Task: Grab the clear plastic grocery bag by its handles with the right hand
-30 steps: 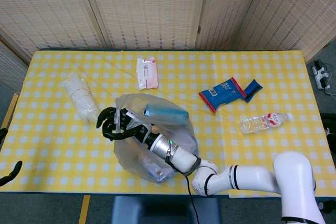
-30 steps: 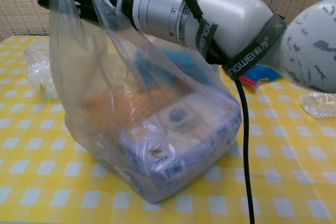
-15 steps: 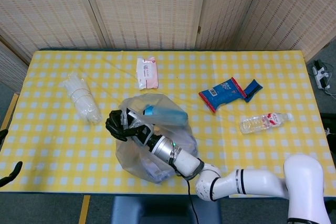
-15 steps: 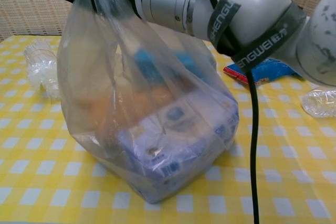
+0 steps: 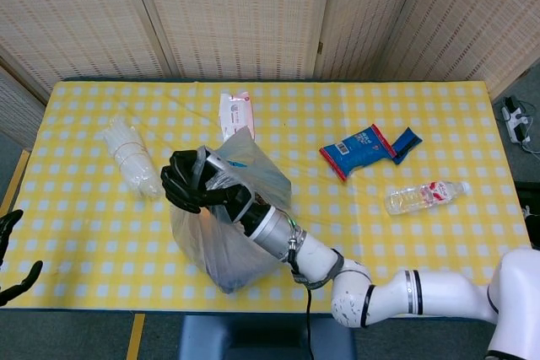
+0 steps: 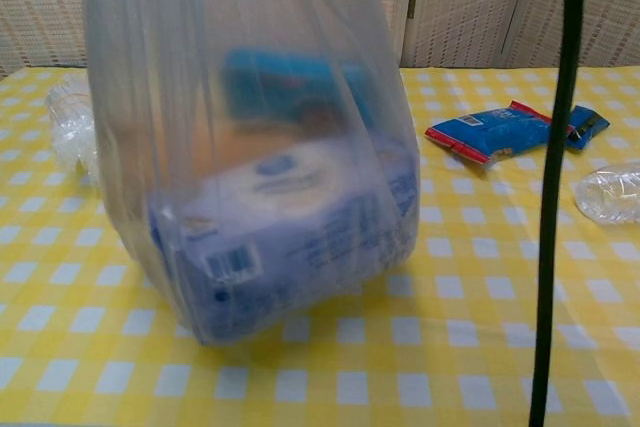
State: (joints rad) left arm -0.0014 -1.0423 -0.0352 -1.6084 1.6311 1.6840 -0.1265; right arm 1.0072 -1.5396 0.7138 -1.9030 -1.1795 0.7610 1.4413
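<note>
One clear plastic grocery bag (image 5: 232,225) hangs lifted from the right hand at about 7 o'clock from the middle of the yellow checked table (image 5: 405,115), near the front edge. Around it lie five loose things: one pack of wipes (image 5: 236,114) at 12 o'clock from the bag, one bundle of clear plastic cups (image 5: 128,156) at 10 o'clock, one blue snack packet (image 5: 359,150) with one small dark blue packet (image 5: 407,144) just beside it at 2 o'clock, and one clear water bottle (image 5: 424,196) lying on its side at 3 o'clock.

In the chest view the bag (image 6: 250,147) shows its load through the film: a blue-and-white wrapped pack (image 6: 290,237) with a barcode at the bottom, a blue box (image 6: 290,82) above it, and something orange at the left that is too blurred to name. The bag's sides are drawn up taut and its base is off the cloth.

The right hand (image 5: 196,183), black, is at the bag's top, at its 11 o'clock corner, with its fingers curled tight around the gathered handles. The left hand (image 5: 10,255) shows only as dark fingertips at the far left edge of the head view, at 9 o'clock from the bag and well apart from it; its fingers are apart.
</note>
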